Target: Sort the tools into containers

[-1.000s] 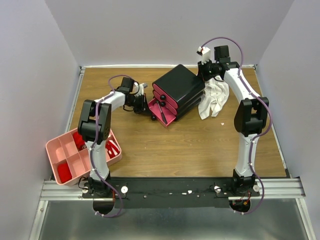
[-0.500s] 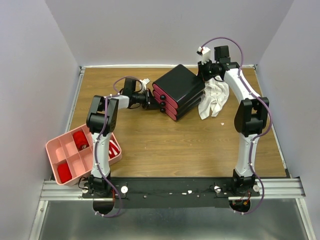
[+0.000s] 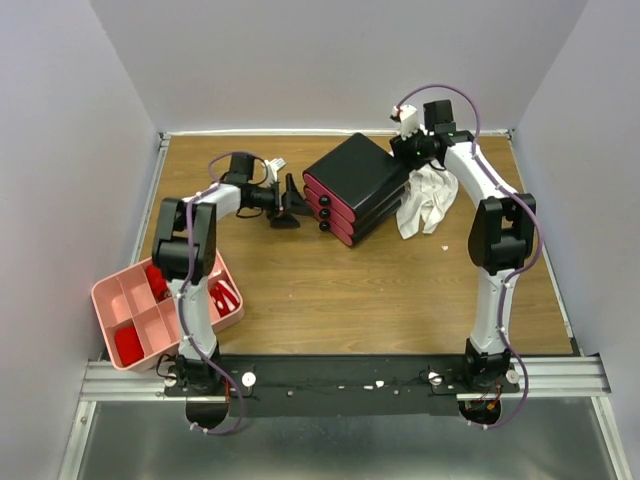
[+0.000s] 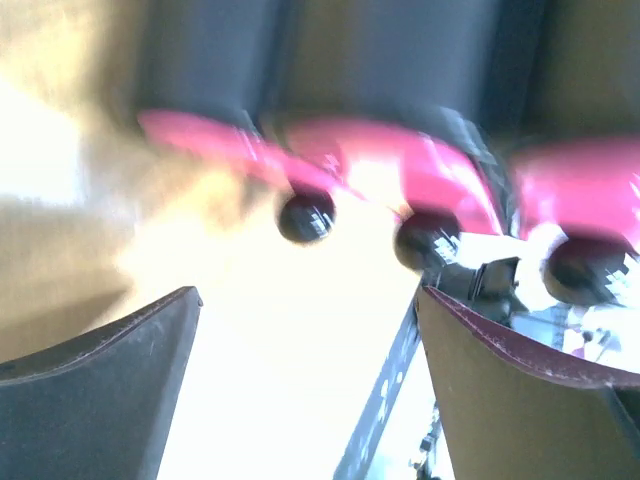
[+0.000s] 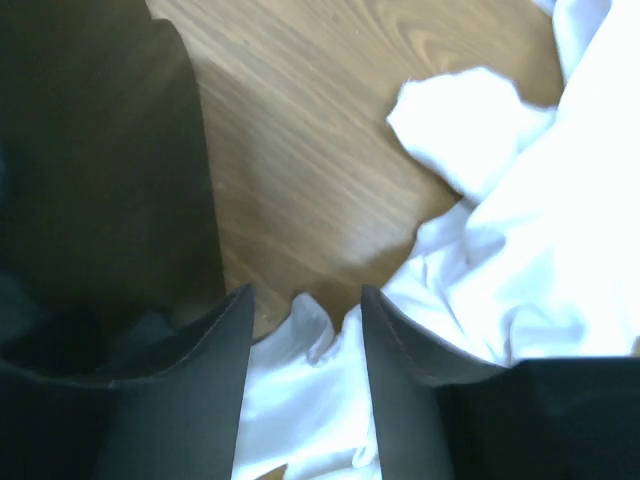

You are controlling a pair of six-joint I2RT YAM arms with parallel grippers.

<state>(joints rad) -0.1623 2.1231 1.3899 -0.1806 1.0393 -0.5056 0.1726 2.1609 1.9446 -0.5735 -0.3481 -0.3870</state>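
Note:
The black box (image 3: 352, 172) with three magenta drawers (image 3: 334, 208) stands at the table's middle back, all drawers pushed in. My left gripper (image 3: 295, 199) hovers just left of the drawer fronts, open and empty. In the left wrist view, blurred by motion, its fingers (image 4: 95, 390) frame three black knobs (image 4: 306, 216). My right gripper (image 3: 408, 152) is at the box's back right corner. Its jaws stand apart over the white cloth (image 5: 500, 250) without gripping it. The pale-pink tray (image 3: 112, 293) sits near left with red items (image 3: 128, 344) in its compartments. No tool can be made out.
The crumpled white cloth (image 3: 424, 200) lies right of the box, against its side. In the right wrist view the box's black wall (image 5: 90, 150) fills the left. Grey walls enclose the wooden table (image 3: 380, 290) on three sides.
The bottom drawer, pulled out a second ago, has been pushed in. My left gripper has let go of its knob, opened and risen a little. My right gripper has opened.

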